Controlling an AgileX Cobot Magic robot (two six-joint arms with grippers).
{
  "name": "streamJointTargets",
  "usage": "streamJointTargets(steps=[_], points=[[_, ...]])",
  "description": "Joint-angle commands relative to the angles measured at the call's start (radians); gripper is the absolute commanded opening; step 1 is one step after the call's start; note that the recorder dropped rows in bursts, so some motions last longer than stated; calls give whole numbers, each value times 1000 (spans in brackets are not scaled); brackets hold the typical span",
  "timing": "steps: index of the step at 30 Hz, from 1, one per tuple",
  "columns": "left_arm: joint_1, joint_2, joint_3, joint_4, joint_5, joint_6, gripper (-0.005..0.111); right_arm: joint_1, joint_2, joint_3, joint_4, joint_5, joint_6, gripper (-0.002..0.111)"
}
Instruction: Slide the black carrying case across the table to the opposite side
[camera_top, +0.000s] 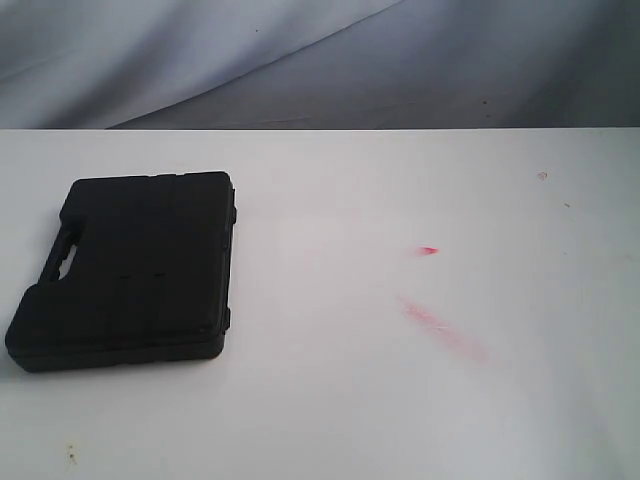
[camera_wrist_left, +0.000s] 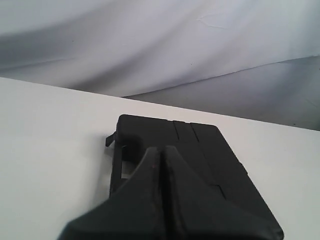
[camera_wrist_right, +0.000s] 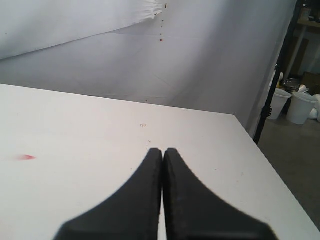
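- The black rectangular plastic carrying case is laid flat on the left part of the large white flat table.
- The left gripper is pressed fully closed with nothing held; the case is seen just beyond its tips.
- Right of centre, red smears are seen on the table.
- The right gripper is closed tip to tip and empty, above the tabletop.

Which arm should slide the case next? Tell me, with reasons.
Left, most likely. The black carrying case lies at the left of the table, right ahead of the shut left gripper in its wrist view. The shut right gripper faces only table, with no case in its view.
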Motion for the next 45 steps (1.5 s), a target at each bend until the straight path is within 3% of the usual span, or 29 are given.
streamJointTargets(steps=[1,13,20,24,45], points=[[-6,-3,5,-29,2,-13,0,-6,-3,4,7,-2,2,0],[-6,-3,5,-17,-3,-9,0,-6,-3,4,7,-2,2,0],[-6,-3,5,296,-15,-300,0,-6,-3,4,7,-2,2,0],[-6,-3,5,342,-21,-325,0,-6,-3,4,7,-2,2,0],[-6,-3,5,350,-10,-267,0,-6,-3,4,7,-2,2,0]])
